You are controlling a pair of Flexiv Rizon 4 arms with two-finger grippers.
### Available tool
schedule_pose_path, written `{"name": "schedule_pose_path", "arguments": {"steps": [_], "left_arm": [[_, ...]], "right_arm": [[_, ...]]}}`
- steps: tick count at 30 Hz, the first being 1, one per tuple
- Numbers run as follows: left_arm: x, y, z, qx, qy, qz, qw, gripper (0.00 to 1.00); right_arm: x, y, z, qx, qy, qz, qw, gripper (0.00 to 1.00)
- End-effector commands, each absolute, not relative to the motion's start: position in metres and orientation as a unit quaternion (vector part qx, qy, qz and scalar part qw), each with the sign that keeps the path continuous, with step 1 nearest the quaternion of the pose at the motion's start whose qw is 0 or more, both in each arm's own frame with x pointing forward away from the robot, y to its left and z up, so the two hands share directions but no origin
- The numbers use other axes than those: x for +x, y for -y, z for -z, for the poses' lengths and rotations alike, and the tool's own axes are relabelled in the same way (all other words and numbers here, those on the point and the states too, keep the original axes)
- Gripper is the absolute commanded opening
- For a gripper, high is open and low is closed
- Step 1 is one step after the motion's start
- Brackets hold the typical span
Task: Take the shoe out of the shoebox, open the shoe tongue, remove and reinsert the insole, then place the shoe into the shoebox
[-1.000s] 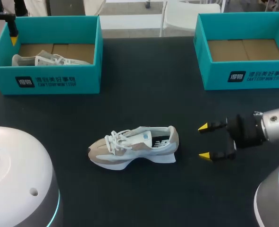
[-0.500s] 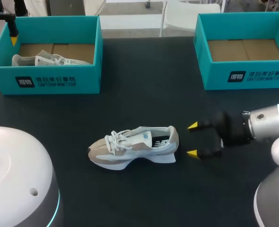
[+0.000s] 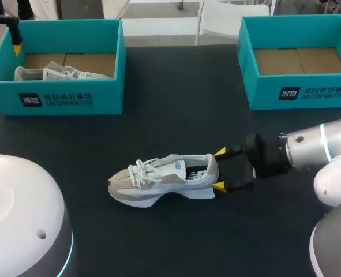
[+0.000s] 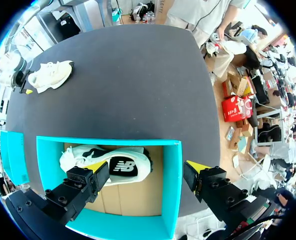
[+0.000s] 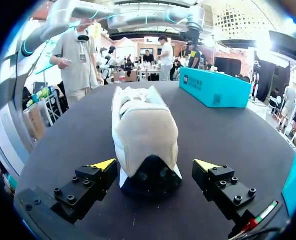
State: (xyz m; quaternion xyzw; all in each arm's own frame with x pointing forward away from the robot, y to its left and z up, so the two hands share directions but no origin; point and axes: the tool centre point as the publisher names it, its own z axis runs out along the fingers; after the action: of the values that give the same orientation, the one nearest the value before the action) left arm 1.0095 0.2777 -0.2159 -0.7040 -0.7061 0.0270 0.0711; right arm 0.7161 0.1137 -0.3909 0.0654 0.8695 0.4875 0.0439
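The left fingers (image 4: 82,185) hang wide open and empty above a shoebox (image 4: 172,175), well apart from the shoe (image 3: 164,178) on the counter (image 3: 176,98). Its heel sits between the right fingers (image 5: 87,182), which are spread and gripping nothing. Its long axis runs straight ahead of them, toe pointing away.

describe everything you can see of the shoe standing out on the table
The shoe is a beige and white sneaker with white laces, a thick white sole and a dark patch at the heel. It stands upright on its sole on the black table, toe to the robot's left. The right gripper straddles its heel, fingers open and apparently not touching.
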Motion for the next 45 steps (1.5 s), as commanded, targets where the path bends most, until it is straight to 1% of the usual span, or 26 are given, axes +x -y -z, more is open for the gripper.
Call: {"name": "schedule_pose_path", "arguments": {"steps": [1, 10, 23, 24, 25, 26, 45], "left_arm": [[1.009, -0.278, 0.215, -0.704, 0.706, -0.026, 0.072, 1.0], [1.009, -0.278, 0.215, -0.704, 0.706, -0.026, 0.072, 1.0], [1.009, -0.278, 0.215, -0.704, 0.706, -0.026, 0.072, 1.0], [1.009, -0.278, 0.215, -0.704, 0.706, -0.026, 0.072, 1.0], [1.009, -0.278, 0.215, -0.704, 0.706, -0.026, 0.072, 1.0], [1.009, -0.278, 0.215, -0.704, 0.706, -0.026, 0.072, 1.0], [1.009, -0.278, 0.215, -0.704, 0.706, -0.026, 0.072, 1.0]], "right_arm": [[0.717, -0.133, 0.399, 0.065, -0.867, -0.492, 0.042, 1.0], [0.716, -0.155, 0.407, 0.059, -0.861, -0.504, 0.034, 1.0], [0.718, -0.169, 0.426, 0.056, -0.855, -0.515, 0.017, 1.0], [0.718, -0.169, 0.426, 0.056, -0.856, -0.513, 0.019, 0.73], [0.718, -0.169, 0.427, 0.056, -0.856, -0.513, 0.019, 0.14], [0.717, -0.17, 0.427, 0.055, -0.855, -0.516, 0.016, 0.0], [0.717, -0.171, 0.428, 0.056, -0.855, -0.515, 0.012, 0.0]]}}
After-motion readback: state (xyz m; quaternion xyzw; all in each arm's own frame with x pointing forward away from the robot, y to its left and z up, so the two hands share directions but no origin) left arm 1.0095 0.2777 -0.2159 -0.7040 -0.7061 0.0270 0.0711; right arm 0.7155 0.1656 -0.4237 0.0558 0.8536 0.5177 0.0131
